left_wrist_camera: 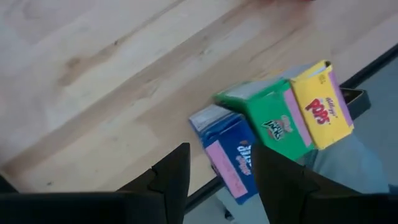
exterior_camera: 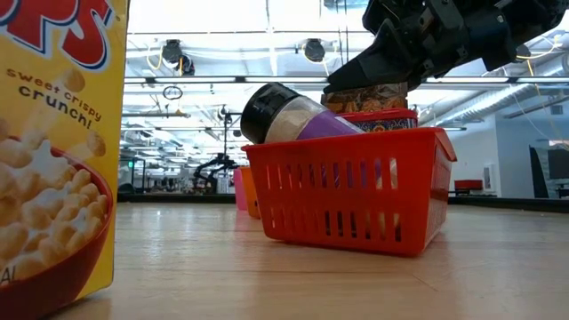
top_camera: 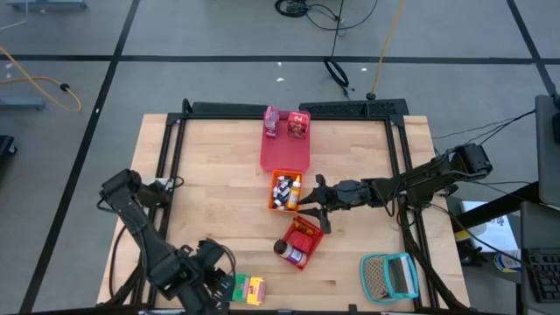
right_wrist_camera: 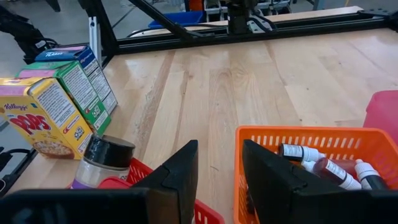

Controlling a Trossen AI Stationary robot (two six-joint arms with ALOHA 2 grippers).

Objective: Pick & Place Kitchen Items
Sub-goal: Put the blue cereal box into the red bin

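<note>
Three small cartons stand side by side at the table's near edge: blue (left_wrist_camera: 229,149), green (left_wrist_camera: 268,117) and yellow (left_wrist_camera: 322,104). My left gripper (left_wrist_camera: 217,180) hangs open above them, pointing down, with the blue carton below the gap between its fingers; it touches nothing. The red basket (top_camera: 302,241) holds a dark-lidded jar (exterior_camera: 284,111) lying tilted on its rim, and a red container (exterior_camera: 384,117). My right gripper (right_wrist_camera: 217,171) is open and empty, level, between the red basket and the orange basket (top_camera: 285,190) of tiny bottles (right_wrist_camera: 323,163).
A pink tray (top_camera: 285,150) lies beyond the orange basket, with a pink carton (top_camera: 272,122) and a red carton (top_camera: 299,124) at its far end. A teal-framed mesh item (top_camera: 390,276) lies at the near right. Bare wood spreads across the table's left half (top_camera: 210,192).
</note>
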